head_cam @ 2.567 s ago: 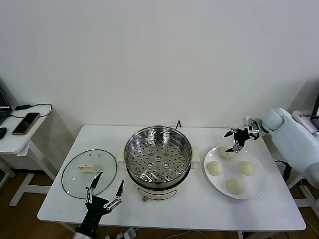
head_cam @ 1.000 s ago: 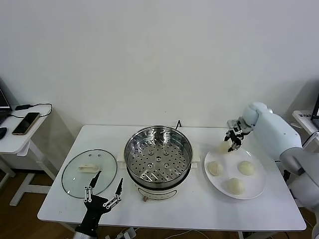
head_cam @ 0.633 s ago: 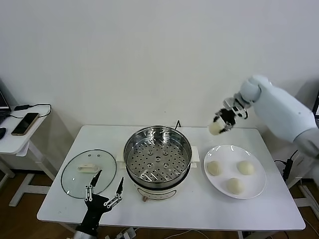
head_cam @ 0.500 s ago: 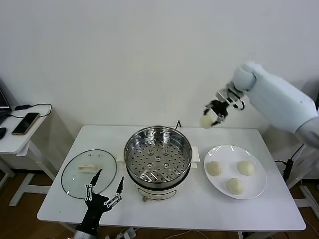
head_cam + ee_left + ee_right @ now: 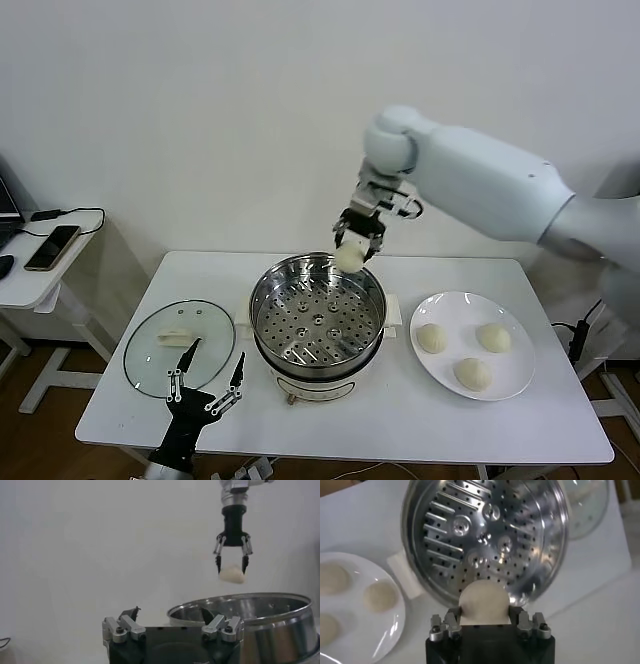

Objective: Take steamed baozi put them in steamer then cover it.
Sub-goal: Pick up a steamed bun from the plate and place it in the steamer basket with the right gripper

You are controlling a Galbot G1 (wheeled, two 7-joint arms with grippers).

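Observation:
My right gripper (image 5: 352,250) is shut on one cream-white baozi (image 5: 349,259) and holds it in the air over the far rim of the steamer (image 5: 257,303). In the right wrist view the held baozi (image 5: 482,600) sits between the jaws above the perforated tray (image 5: 485,535). Three more baozi (image 5: 431,338) lie on the white plate (image 5: 505,388). The glass cover (image 5: 150,365) lies flat to the left of the steamer. Near the table's front edge, my left gripper (image 5: 220,358) stands open beside the cover with nothing in it.
A side table (image 5: 35,285) with a phone (image 5: 50,248) stands at the far left. A black cable (image 5: 358,248) rises behind the steamer. The left wrist view shows the steamer's shiny wall (image 5: 270,625) close ahead and the other gripper with its bun (image 5: 232,573) above it.
My right arm lifted a baozi off the plate and carried it up and leftward to above the steamer's far rim. The left arm stayed put.

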